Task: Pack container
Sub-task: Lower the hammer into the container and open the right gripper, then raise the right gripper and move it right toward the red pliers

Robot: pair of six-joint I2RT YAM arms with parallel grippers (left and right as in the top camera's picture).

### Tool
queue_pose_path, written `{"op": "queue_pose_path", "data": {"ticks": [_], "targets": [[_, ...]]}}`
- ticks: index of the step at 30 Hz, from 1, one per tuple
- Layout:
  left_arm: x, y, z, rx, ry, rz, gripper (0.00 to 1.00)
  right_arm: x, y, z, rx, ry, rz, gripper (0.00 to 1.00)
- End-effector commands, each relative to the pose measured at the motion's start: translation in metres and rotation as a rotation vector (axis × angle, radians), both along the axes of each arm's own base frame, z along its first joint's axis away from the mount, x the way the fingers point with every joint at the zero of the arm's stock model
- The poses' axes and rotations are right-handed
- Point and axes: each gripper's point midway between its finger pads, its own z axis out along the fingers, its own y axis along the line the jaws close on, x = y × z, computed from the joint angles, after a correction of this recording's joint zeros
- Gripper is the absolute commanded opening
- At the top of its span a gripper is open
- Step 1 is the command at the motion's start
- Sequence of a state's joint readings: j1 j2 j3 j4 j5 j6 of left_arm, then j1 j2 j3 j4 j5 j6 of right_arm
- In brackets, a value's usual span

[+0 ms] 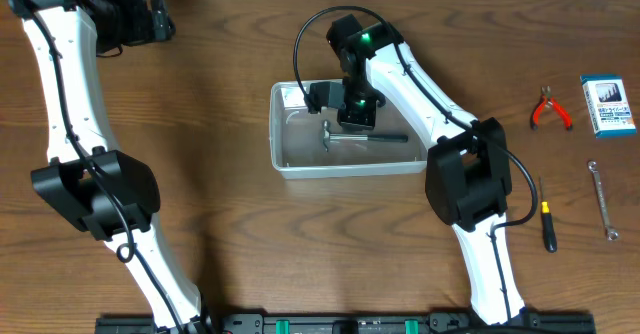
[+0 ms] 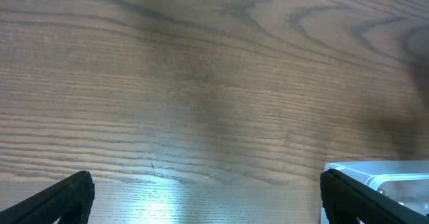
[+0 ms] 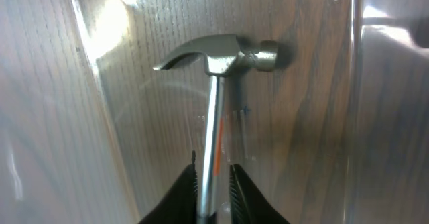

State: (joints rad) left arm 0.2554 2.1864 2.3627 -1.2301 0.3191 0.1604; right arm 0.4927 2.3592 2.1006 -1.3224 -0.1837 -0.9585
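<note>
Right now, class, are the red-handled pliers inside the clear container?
No, the pliers lie on the table, well outside the container.

Brown wooden table [image 1: 220,234] with wavy grain spreads everywhere I look. A soft patch of light [image 2: 157,200] glares off the wood, lying between the left fingers [image 2: 64,200], level with their tips.

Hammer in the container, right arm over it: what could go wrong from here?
The right gripper has its fingers tight beside the hammer shaft; lifting before they spread could drag it up. The container walls stand close around the gripper; a sideways retreat might shove the container.
</note>
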Motion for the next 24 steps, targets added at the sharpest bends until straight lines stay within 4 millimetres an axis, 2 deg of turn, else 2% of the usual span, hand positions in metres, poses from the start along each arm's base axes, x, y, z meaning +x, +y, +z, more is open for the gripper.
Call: {"op": "queue_pose_path", "data": {"ticks": [1,3,9,13,15,16,17,18,19,24], "targets": [[0.001,0.001,0.008,-0.004,-0.02,0.002,0.98,-0.002,0.004,0.002,0.016,0.002,0.013,0.24],[0.001,0.001,0.008,-0.004,-0.02,0.002,0.98,-0.002,0.004,0.002,0.016,0.001,0.013,0.27],[0.001,0.001,0.008,-0.004,-0.02,0.002,0.98,0.001,0.009,0.009,0.025,-0.013,-0.017,0.27],[0.001,0.001,0.008,-0.004,-0.02,0.002,0.98,0.011,0.016,0.033,0.057,-0.062,-0.084,0.29],[0.001,0.001,0.008,-0.004,-0.02,0.002,0.98,0.016,0.018,0.052,0.081,-0.1,-0.112,0.33],[0.001,0.001,0.008,-0.004,-0.02,0.002,0.98,0.018,0.019,0.063,0.095,-0.119,-0.125,0.36],[0.001,0.001,0.008,-0.004,-0.02,0.002,0.98,0.02,0.021,0.077,0.113,-0.145,-0.14,0.46],[0.001,0.001,0.008,-0.004,-0.02,0.002,0.98,0.021,0.021,0.089,0.127,-0.168,-0.15,0.76],[0.001,0.001,0.008,-0.004,-0.02,0.002,0.98,0.022,0.02,0.102,0.14,-0.192,-0.158,0.99],[0.001,0.001,0.008,-0.004,-0.02,0.002,0.98,0.009,0.009,0.172,0.194,-0.31,-0.178,0.99]]}}
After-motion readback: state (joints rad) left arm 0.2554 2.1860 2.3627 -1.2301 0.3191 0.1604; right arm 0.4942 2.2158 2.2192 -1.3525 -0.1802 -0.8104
